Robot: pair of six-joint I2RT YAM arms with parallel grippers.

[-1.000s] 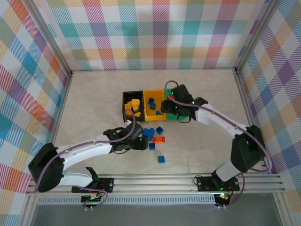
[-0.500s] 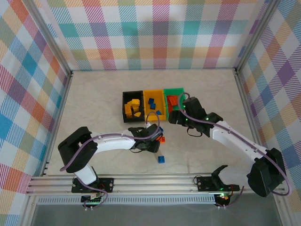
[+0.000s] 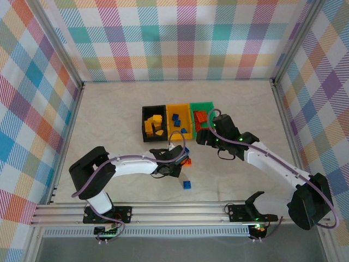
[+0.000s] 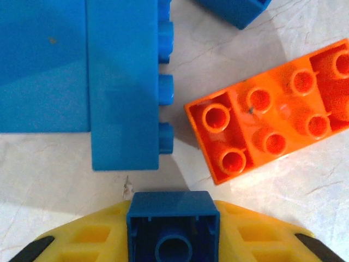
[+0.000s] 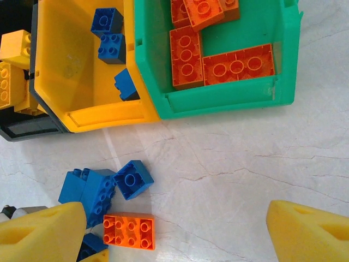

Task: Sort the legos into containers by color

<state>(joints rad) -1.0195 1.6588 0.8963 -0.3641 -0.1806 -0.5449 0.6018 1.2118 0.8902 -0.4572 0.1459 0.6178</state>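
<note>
Left gripper [image 4: 173, 233] is clamped on a small blue brick [image 4: 173, 210], hollow underside facing the wrist camera, low over the table [image 4: 49, 174]. Just ahead of it is a long blue brick [image 4: 124, 82] lying on its side. An orange brick [image 4: 267, 128] sits studs-up beside that, not touching either one. Right gripper [image 5: 180, 232] is spread wide with nothing in it, over bare table just in front of the bins.

Bins:
- green bin [image 5: 229, 98]: orange bricks only, four or so visible
- yellow-orange bin [image 5: 103, 117]: three blue ones
- black bin [image 5: 27, 128]: the yellows

No yellow is loose on the table in view.

Remaining, by my read:
- the loose cluster near the left gripper: a few blue pieces, incl. a blue square brick [image 5: 133, 179], and the one orange
- a lone blue brick [image 3: 187, 185] nearer the arm bases

Mostly done. Blues go to the yellow-orange bin, the orange to green.
</note>
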